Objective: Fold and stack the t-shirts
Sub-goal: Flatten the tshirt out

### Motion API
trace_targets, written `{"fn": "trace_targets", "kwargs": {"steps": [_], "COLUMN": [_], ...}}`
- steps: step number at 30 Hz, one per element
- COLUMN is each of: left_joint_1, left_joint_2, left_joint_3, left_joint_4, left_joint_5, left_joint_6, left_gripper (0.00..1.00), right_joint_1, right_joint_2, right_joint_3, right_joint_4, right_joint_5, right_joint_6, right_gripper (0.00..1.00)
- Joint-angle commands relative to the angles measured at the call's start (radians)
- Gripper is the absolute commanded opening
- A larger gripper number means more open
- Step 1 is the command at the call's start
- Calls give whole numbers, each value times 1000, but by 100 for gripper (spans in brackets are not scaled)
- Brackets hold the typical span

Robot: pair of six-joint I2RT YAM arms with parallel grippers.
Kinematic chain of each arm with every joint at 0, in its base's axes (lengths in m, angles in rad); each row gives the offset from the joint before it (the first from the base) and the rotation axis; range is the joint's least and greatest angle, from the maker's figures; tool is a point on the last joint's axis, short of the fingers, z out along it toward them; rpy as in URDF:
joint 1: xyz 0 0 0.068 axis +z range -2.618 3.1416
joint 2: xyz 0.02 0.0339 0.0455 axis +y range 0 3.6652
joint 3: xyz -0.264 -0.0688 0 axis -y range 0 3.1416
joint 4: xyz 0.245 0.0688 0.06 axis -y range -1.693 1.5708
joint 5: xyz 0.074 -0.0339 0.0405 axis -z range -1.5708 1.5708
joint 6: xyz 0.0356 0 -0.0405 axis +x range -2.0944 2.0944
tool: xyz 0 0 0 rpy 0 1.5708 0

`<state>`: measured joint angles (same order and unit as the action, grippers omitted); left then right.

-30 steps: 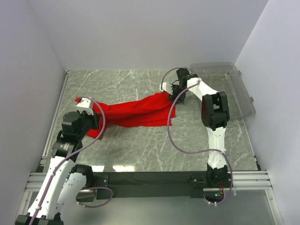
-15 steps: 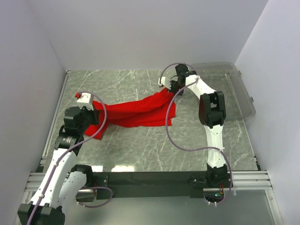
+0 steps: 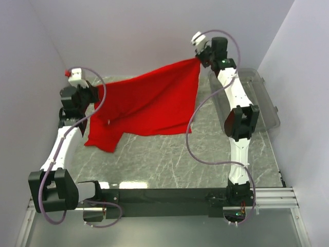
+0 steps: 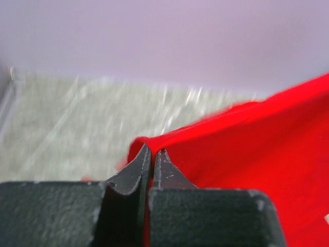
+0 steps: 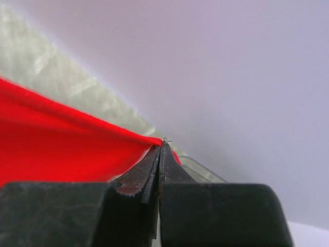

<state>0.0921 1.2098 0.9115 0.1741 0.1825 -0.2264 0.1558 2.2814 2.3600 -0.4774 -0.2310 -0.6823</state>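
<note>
The red t-shirt (image 3: 149, 103) hangs spread in the air between my two arms, its lower edge draping down onto the marble table (image 3: 169, 159). High at the back right, my right gripper (image 3: 199, 59) is shut on the shirt's upper right corner; the right wrist view shows the cloth (image 5: 61, 149) pinched at the fingertips of this gripper (image 5: 162, 146). On the left, my left gripper (image 3: 93, 95) is shut on the shirt's upper left edge, and the left wrist view shows red cloth (image 4: 247, 149) clamped in this gripper (image 4: 152, 153).
A clear plastic bin (image 3: 259, 98) stands at the back right of the table, below the raised right arm. White walls close in the left, back and right. A black rail (image 3: 164, 196) runs along the near edge.
Both arms have lifted. The right gripper closed on the shirt's corner and rose high; the left rose too. The shirt went from a bunch on the table to a spread, hanging sheet.
</note>
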Motion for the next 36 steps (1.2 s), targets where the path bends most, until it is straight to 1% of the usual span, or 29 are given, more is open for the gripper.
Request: {"fn": "trace_targets", "kwargs": {"steps": [1,2,3,4,5,6,7,8,9,10,11,12,13,14,15,16,17,18,21,22,25,26,28,29,31,32,34,35,36], "left_joint_1": [8,6,6,8,8,9,9,9,9,9,9,8,9,9,8,9,9,9,9,9,9,9,8,8,8,8,6,8,8], "left_joint_2": [-30,-38,-67,-87,-110,-159,-188,-220,-293,-332,-373,-456,-496,-538,-606,-637,-663,-699,-730,-734,-771,-779,-790,-790,-783,-782,-770,-765,-754], "left_joint_3": [124,130,132,125,113,84,63,35,-20,-51,-78,-121,-137,-149,-166,-174,-187,-219,-281,-292,-321,-329,-348,-358,-379,-378,-353,-347,-335], "left_joint_4": [200,215,215,212,191,164,138,110,44,10,-31,-117,-167,-220,-264,-359,-393,-422,-521,-582,-678,-735,-794,-842,-881,-898,-990,-1019,-1085], "left_joint_5": [29,31,34,40,47,54,64,75,77,86,86,94,106,112,97,91,94,115,173,193,195,198,216,245,276,302,298,302,314], "left_joint_6": [-44,-42,-37,-24,-18,-10,10,16,19,22,18,7,-20,-34,-62,-142,-189,-297,-447,-506,-553,-562,-594,-609,-646,-653,-646,-633,-608], "left_gripper": [1,1,1,1,1,1,1,1,1,1,1,1,1,1,1,1,1,1,1,1,1,1,1,1,1,1,1,1,1], "right_joint_1": [-53,-65,-94,-105,-117,-128,-134,-134,-134,-137,-134,-124,-98,-70,-44,-20,20,30,57,59,59,57,60,60,60,62,60,62,62], "right_joint_2": [-154,-210,-247,-288,-384,-437,-485,-537,-555,-603,-634,-669,-701,-758,-784,-825,-844,-864,-922,-950,-976,-976,-965,-958,-939,-938,-951,-958,-965], "right_joint_3": [-22,-43,-117,-170,-233,-369,-425,-453,-491,-536,-586,-705,-769,-828,-954,-1020,-1083,-1202,-1364,-1395,-1488,-1518,-1542,-1555,-1559,-1562,-1584,-1594,-1610], "right_joint_4": [168,180,189,198,213,215,206,87,7,-127,-210,-281,-349,-485,-528,-556,-555,-531,-449,-425,-345,-345,-340,-336,-346,-355,-360,-359,-360], "right_joint_5": [18,-20,-59,-156,-215,-267,-325,-420,-482,-592,-628,-643,-652,-636,-572,-538,-516,-490,-440,-400,-296,-282,-243,-232,-219,-200,-183,-173,-162], "right_joint_6": [271,298,334,337,326,273,233,177,58,3,-78,-250,-345,-435,-547,-577,-582,-548,-488,-470,-442,-447,-456,-453,-461,-464,-483,-487,-503], "right_gripper": [0,0,0,0,0,0,0,0,0,0,0,0,0,0,0,0,0,0,0,0,0,0,0,0,0,0,0,0,0]}}
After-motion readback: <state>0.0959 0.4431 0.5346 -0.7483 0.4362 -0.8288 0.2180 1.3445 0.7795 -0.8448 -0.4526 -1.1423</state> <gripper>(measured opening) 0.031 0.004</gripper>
